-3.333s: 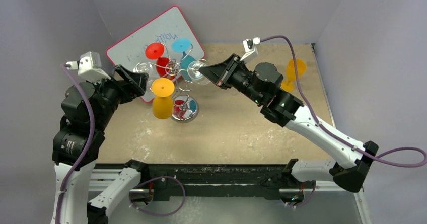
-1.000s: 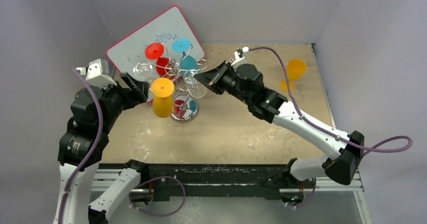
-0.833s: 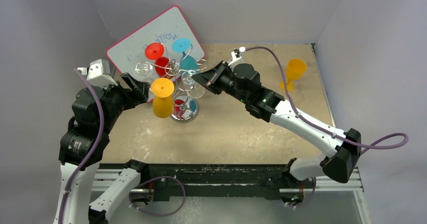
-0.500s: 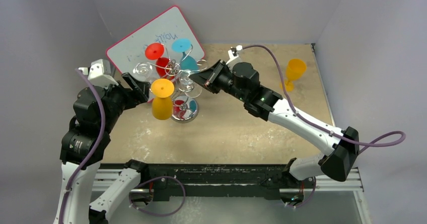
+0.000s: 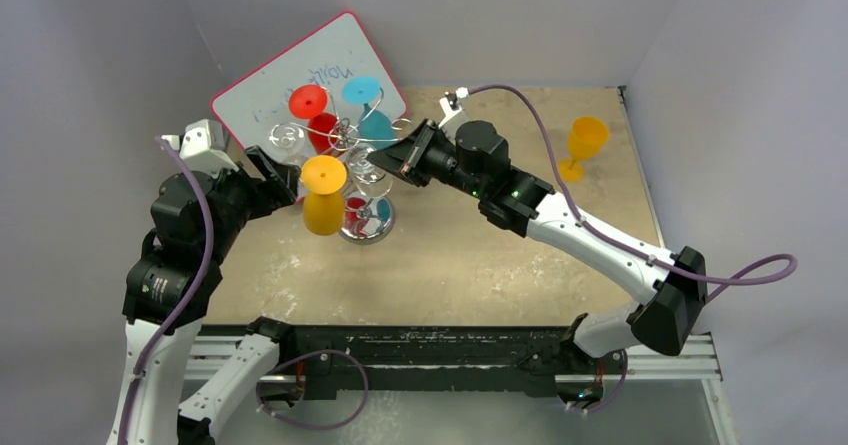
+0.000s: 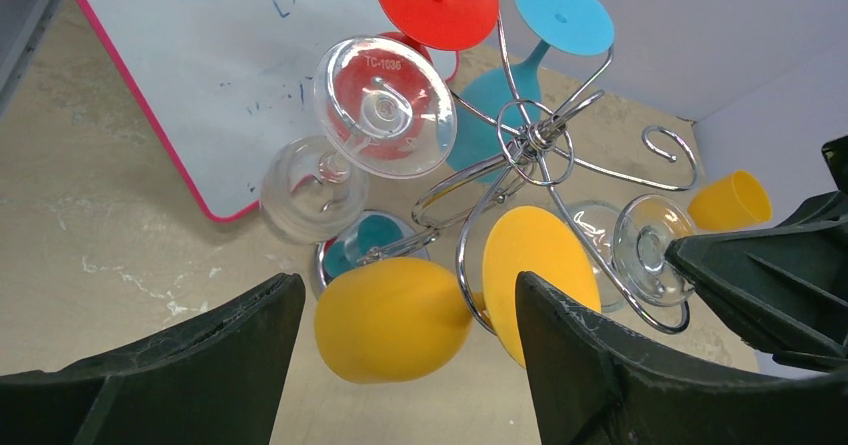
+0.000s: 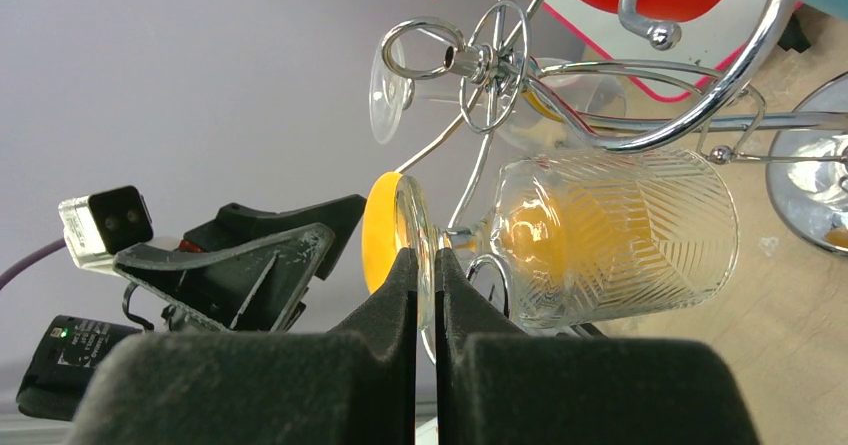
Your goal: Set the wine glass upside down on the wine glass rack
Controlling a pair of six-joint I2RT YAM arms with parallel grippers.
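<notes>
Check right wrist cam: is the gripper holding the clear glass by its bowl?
No, the right gripper is pinched shut on the foot rim of the clear wine glass; its bowl sits free beyond.

"TC-1036" on the foot of a clear glass [image 6: 385,105] on the wine glass rack [image 6: 535,140]; whiteboard [image 6: 200,85] scrawl unreadable.

Lab cell: grey partition walls [image 5: 450,15], bench-bolted robot arms [image 5: 600,240].

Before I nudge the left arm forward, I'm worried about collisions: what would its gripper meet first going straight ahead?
Probably the hanging yellow wine glass, its bowl centred ahead of the open left gripper; depth unclear.
</notes>
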